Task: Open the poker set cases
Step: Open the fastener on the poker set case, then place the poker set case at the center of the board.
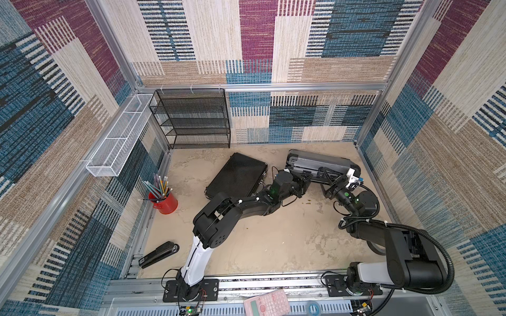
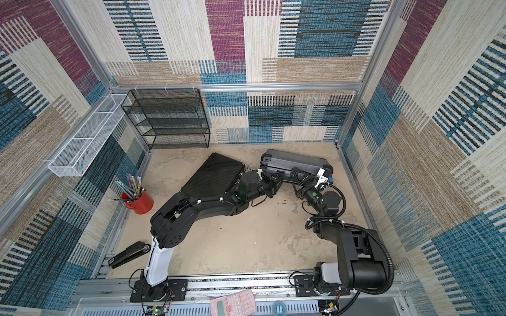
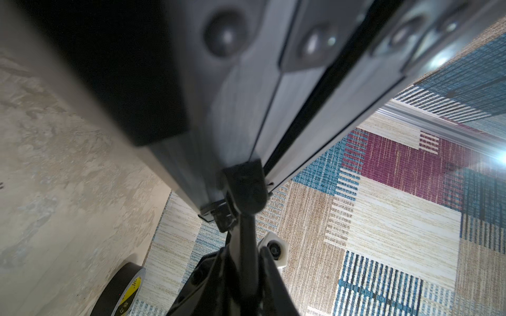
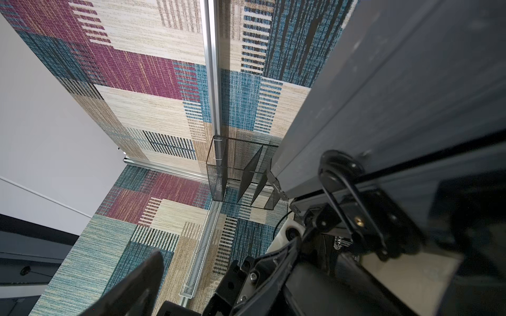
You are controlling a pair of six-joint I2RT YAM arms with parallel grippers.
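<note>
Toward the back of the table (image 1: 260, 240), in both top views, the black case (image 1: 236, 176) lies flat and looks closed, just in front of the wire rack (image 1: 191, 117). The left forearm crosses its near corner. To its right, well clear of the rack, the grey case (image 1: 323, 162) stands up on edge near the back right corner, its seamed side turned to the arms. The left gripper (image 1: 307, 176) is at the left end of that side, jaws together. The right gripper (image 1: 328, 182) is beside it near the middle, jaws spread wide. A red cup (image 1: 164, 203) of pencils, a stapler (image 1: 158, 254) and a white mesh basket (image 1: 117, 142) sit at the left, and a pink calculator (image 1: 267, 305) lies by the front rail.

From the left wrist, the left gripper (image 3: 243, 188) is pinched together, its tip pressed against the seam of the grey case (image 3: 232, 109). It most likely nips a part of the case there. A black tape roll (image 3: 123, 287) sits on the table near the wall.

From the right wrist, the right gripper (image 4: 202, 276) is fully spread and holds nothing: only wall shows between the fingers (image 4: 137, 281). The grey case (image 4: 383, 95) rises just beside it. Its black handle (image 4: 342, 186) is close to the inner finger, though contact is unclear.
</note>
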